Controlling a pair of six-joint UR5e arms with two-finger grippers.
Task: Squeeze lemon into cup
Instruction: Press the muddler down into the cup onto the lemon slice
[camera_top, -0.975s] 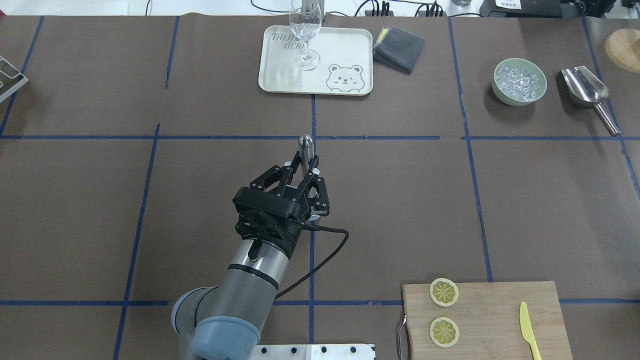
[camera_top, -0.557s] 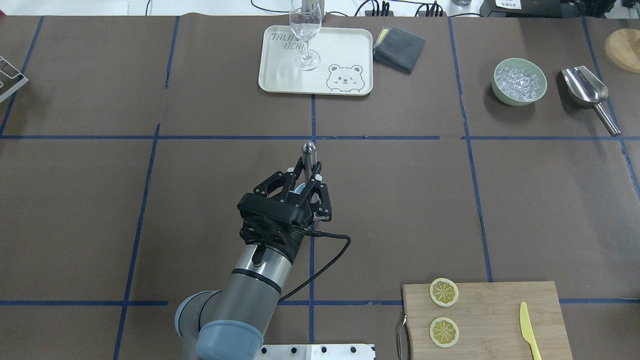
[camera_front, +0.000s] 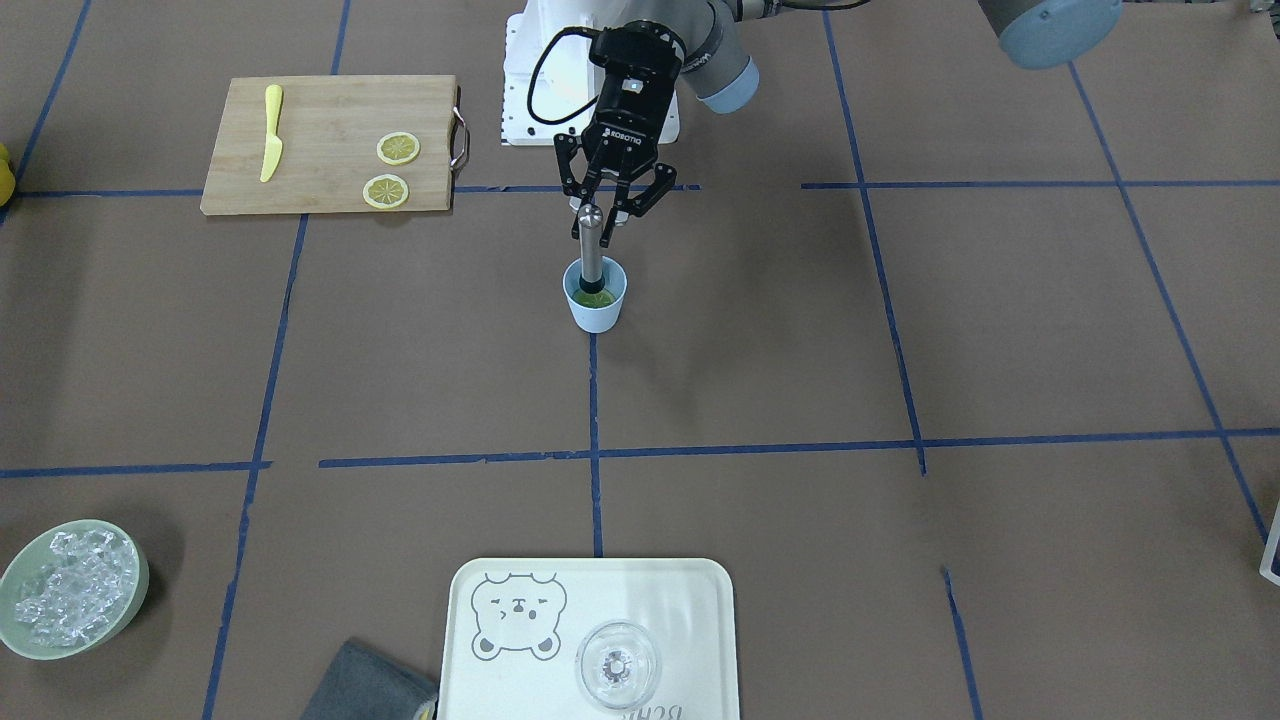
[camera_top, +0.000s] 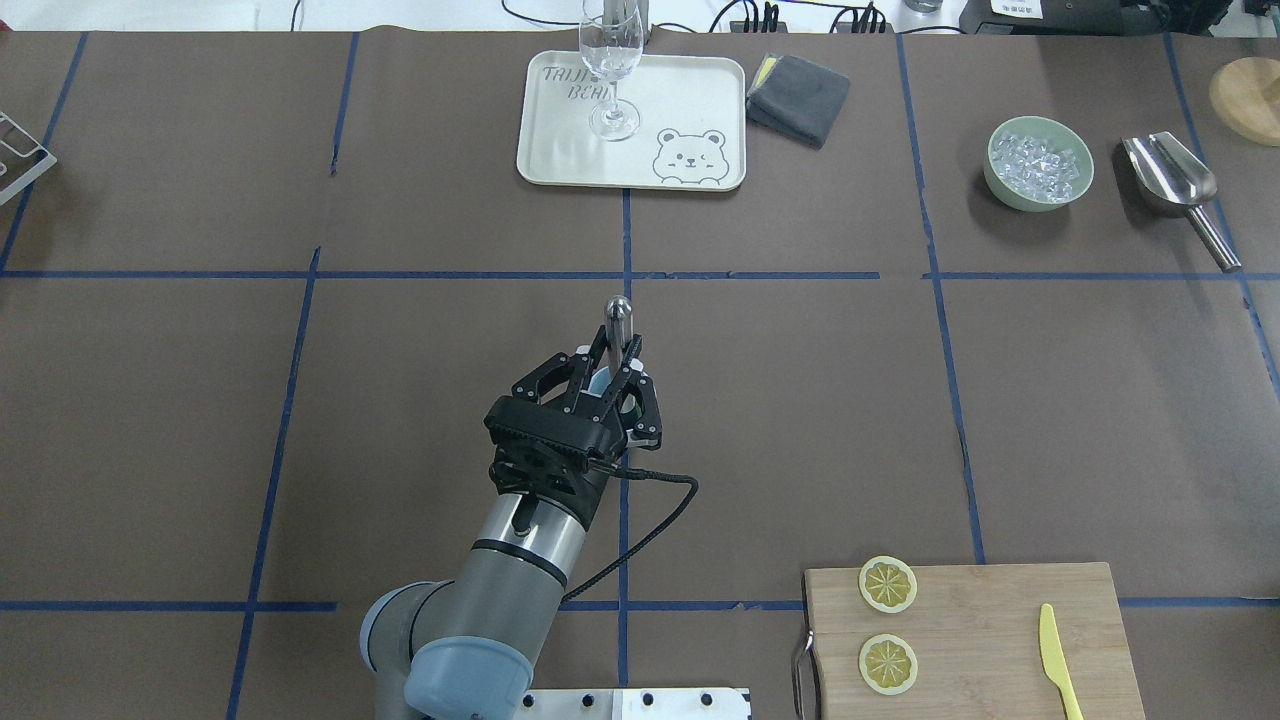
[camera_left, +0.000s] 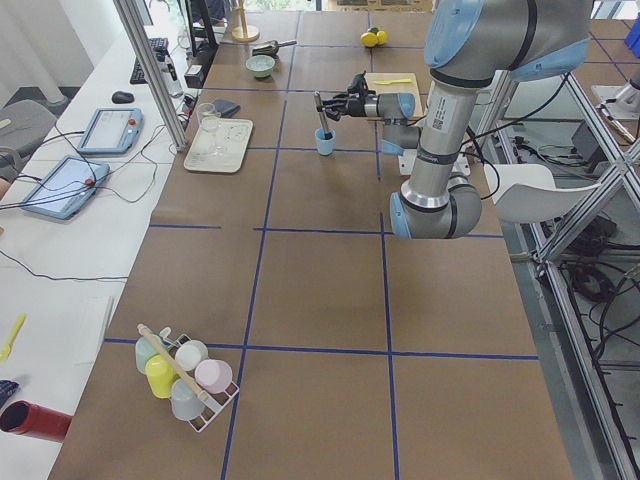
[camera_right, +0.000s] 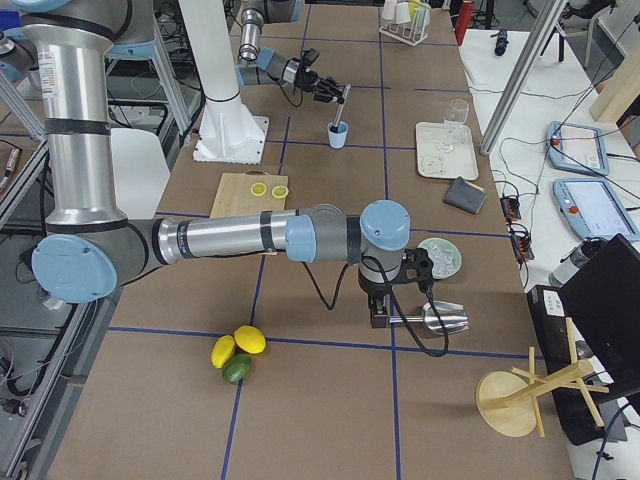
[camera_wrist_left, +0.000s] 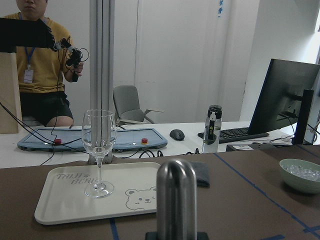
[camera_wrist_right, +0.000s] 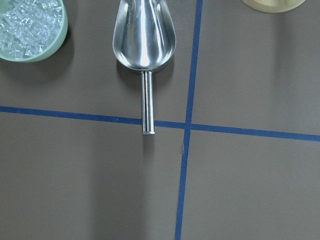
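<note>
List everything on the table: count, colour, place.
cup: one, light blue, table centre
lemon: one slice, yellow-green, in the cup
muddler: one, metal, upright in the cup
spare slices: two, yellow, on the board
board: one, wooden, robot's near right
knife: one, yellow, on the board
tray: one, cream, far edge
glass: one, clear, on the tray
cloth: one, grey, beside the tray
bowl: one, green, holds ice, far right
scoop: one, metal, beside the bowl
citrus: three, two yellow and one green, right end
rack: one, white, holding cups, left end
left gripper: black, shut on the muddler
right gripper: black, above the scoop; state unclear
</note>
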